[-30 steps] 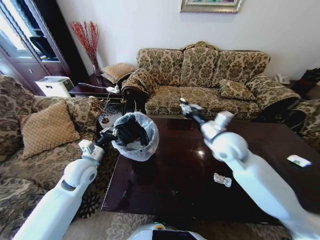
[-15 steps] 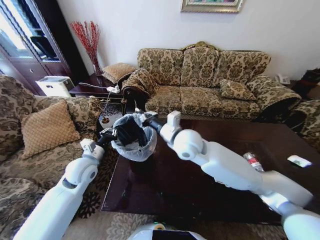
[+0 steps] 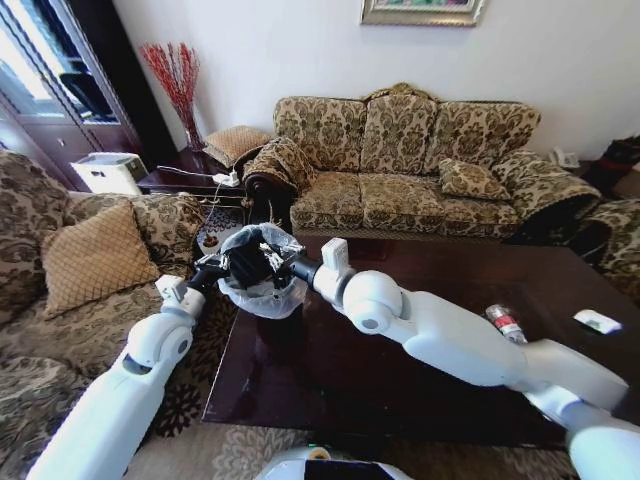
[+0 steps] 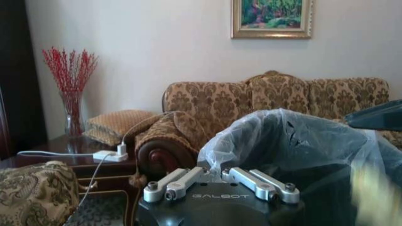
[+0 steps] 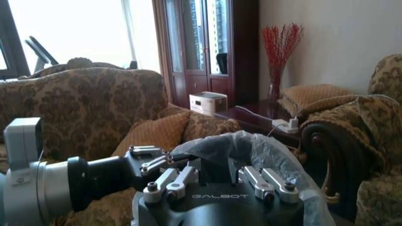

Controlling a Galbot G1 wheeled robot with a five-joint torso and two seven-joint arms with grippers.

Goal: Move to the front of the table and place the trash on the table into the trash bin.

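head view: right claw [image 3: 283,268] above trash bin [image 3: 262,296]

Round black plastic-lined trash bin [image 3: 262,283] stood off low dark wood table's [image 3: 330,400] far left corner. Small clear plastic bottle [image 3: 504,323] lay near table's right edge, small white scrap [image 3: 598,321] farther right. Patterned sofa [image 3: 420,160] sat behind table's far edge.

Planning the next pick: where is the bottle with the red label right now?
In the head view, the bottle lies on the table toward its right side, just beyond the right arm's forearm, with a white scrap farther right near the table's edge.
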